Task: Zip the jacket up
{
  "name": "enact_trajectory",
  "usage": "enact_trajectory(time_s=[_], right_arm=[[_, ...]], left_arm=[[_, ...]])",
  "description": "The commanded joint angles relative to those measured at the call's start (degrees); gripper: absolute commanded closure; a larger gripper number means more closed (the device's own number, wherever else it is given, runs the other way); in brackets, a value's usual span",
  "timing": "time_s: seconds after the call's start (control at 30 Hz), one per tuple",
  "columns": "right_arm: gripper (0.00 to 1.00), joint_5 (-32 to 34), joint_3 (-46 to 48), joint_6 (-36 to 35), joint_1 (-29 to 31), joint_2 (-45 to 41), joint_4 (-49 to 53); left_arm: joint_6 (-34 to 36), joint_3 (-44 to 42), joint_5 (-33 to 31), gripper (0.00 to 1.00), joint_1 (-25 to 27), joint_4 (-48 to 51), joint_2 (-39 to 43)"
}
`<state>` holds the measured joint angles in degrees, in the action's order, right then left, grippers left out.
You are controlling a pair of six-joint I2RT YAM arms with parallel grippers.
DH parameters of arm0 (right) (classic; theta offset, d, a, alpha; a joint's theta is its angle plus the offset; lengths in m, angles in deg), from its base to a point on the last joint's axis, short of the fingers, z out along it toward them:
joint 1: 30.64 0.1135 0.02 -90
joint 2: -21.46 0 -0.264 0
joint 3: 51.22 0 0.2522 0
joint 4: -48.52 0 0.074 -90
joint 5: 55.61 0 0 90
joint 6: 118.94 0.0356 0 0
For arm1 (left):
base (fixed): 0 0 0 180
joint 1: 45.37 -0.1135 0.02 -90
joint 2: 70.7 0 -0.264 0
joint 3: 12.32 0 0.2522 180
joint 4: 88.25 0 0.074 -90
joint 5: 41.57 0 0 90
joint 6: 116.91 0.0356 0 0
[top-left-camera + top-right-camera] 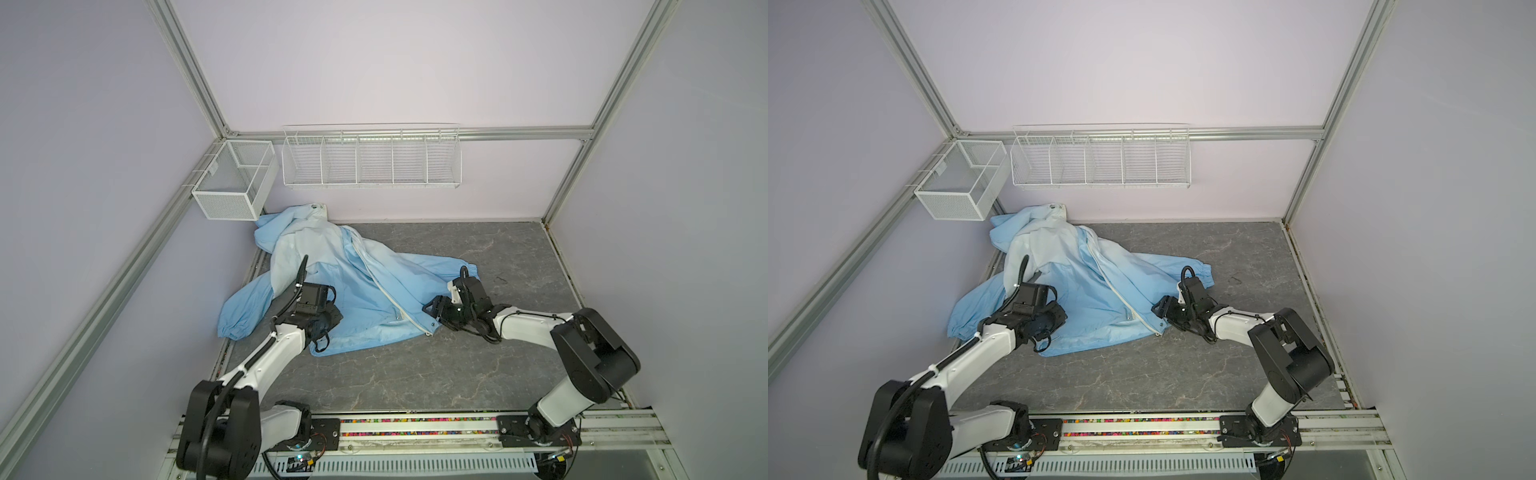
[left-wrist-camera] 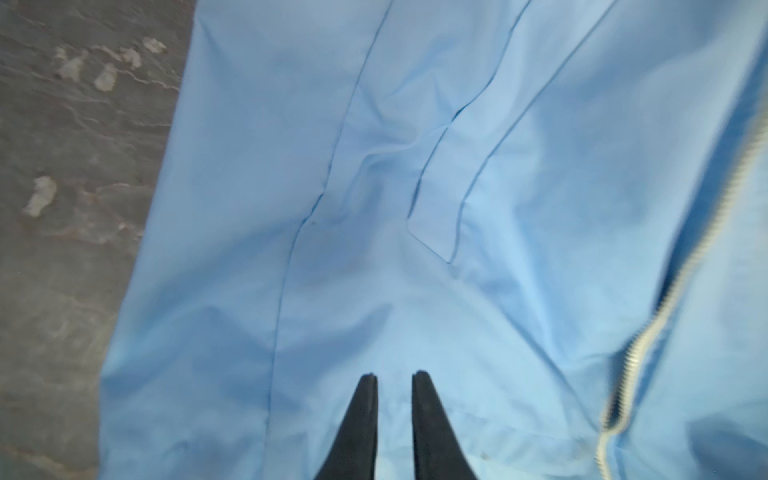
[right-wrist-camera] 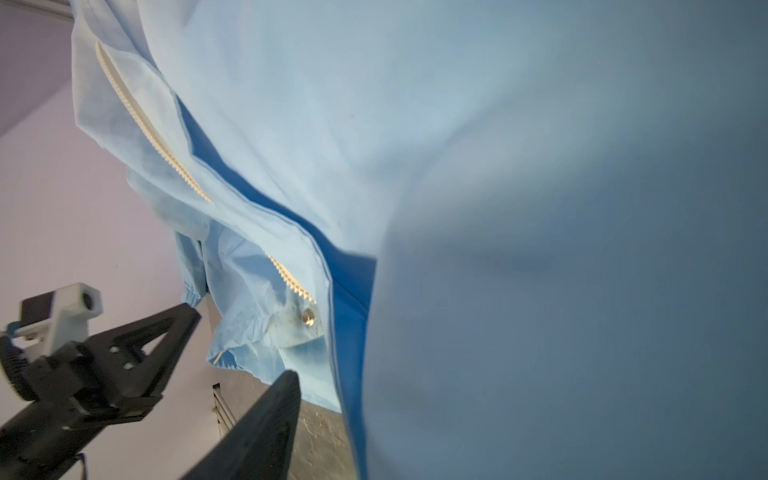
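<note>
Grey tabletop [image 1: 415,374] w/ crumpled jacket [image 1: 353,291].

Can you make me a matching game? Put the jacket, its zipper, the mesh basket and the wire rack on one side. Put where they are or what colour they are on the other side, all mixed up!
Things
1. jacket
2. zipper
3. mesh basket
4. wire rack

Clues
A. cream-white
B. hangs on the back wall, split into compartments
C. light blue, lying on the grey table
D. hangs on the side rail at the left of both top views, near the corner

Pairs: 1-C, 2-A, 3-D, 4-B
</note>
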<state>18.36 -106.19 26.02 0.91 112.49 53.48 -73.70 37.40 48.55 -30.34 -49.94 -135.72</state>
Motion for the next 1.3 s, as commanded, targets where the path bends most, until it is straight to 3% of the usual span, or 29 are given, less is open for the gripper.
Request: enact_trajectory(time_s=[0.0,0.1,0.23,0.37,0.53,0.8,1.07,1.27], right_arm=[[0.20,2.76,1.51,-3.43,-0.75,-5.07,7.91],[0.16,4.80,2.61,-5.04,-1.11,-8.66,11.09],[0.17,6.90,2.56,-6.99,-0.96,-12.42,14.32],[0.26,8.02,2.24,-8.76,-0.82,-15.35,16.68],[0.29,8.58,2.10,-9.90,-0.22,-20.14,18.60],[0.28,10.78,0.87,-11.80,0.05,-26.95,23.79],[0.28,10.33,0.08,-11.89,0.09,-28.71,24.95],[0.28,9.71,-0.18,-11.27,0.05,-28.38,24.37]], left_arm=[[-4.38,-2.60,1.89,0.65,3.11,4.42,8.90],[-13.07,-6.90,4.42,0.54,8.96,-2.30,13.79],[-27.08,-14.14,2.92,0.50,19.19,-21.04,12.26],[-33.49,-14.60,-1.93,0.48,27.31,-37.04,2.89],[-36.14,-10.88,-2.50,0.51,30.60,-50.02,-11.70],[-34.20,-4.75,-3.95,0.58,32.35,-52.54,-23.43],[-34.30,-4.55,-4.73,0.59,32.35,-47.04,-23.82],[-34.40,-7.28,-6.35,0.54,31.76,-45.02,-22.01]])
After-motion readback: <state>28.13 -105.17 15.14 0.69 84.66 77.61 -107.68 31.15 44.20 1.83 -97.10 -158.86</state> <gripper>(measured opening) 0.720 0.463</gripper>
